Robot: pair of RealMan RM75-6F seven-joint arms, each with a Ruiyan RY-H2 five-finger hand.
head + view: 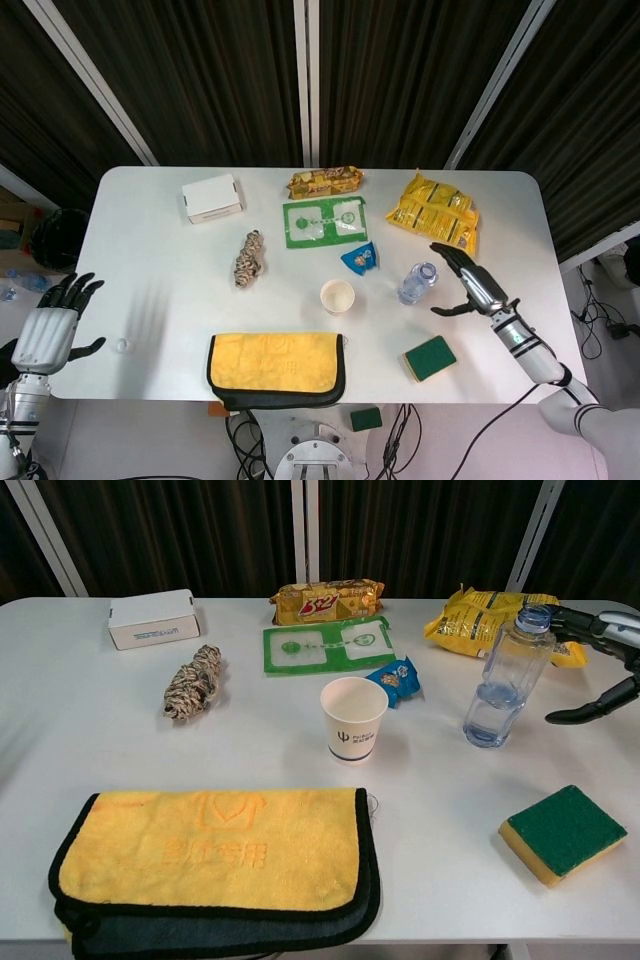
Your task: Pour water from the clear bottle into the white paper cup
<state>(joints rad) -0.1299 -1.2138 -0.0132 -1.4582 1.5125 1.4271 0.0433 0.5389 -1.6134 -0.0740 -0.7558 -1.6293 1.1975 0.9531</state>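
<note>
On the desk [120, 750], a paper cup [353, 718] stands at centre, with a bottle [505, 678] to its right and a sponge [563, 832] nearer right. A folded cloth [215, 865] lies near left, a box [152, 618] far left.
</note>
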